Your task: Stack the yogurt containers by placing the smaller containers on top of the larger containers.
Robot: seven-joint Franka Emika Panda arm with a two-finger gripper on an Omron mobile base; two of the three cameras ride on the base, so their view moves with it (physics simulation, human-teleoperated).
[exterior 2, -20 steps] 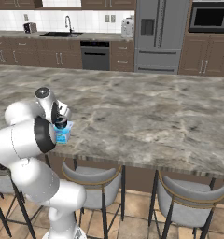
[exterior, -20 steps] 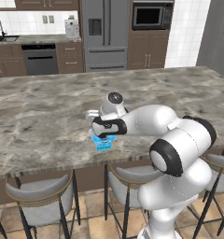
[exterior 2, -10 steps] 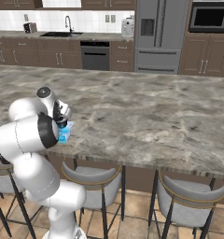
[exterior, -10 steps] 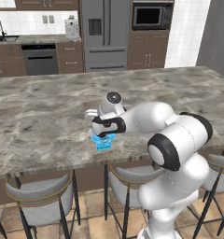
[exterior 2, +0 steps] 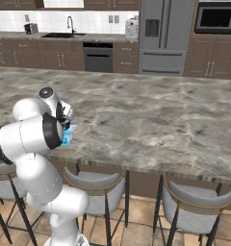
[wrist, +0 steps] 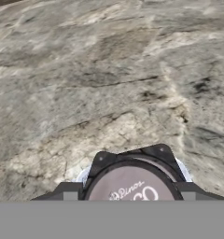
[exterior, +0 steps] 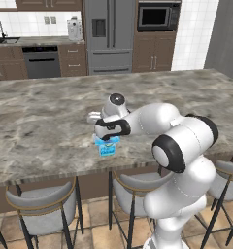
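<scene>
A small round dark cup point(wrist: 132, 184) with a pale printed top sits between my gripper's point(wrist: 130, 192) two fingertips, and the gripper is shut on it. Just below it, the light-blue squarish tub's rim point(wrist: 183, 169) peeks out on both sides. From the left base view, the gripper point(exterior: 108, 132) points down right over the blue tub point(exterior: 107, 147), which stands near the counter's front edge. In the right base view my own arm hides most of the tub point(exterior 2: 69, 136). The much tinier cup is out of view.
The marble island counter point(exterior: 50, 116) stretches wide to the left, right and back of the tub. Grey stools point(exterior: 41, 204) stand below its front edge. The fridge point(exterior: 111, 34) and cabinets are far behind.
The elbow has swung slightly to the left. The hand has stayed over the blue tub with the dark cup between its fingers.
</scene>
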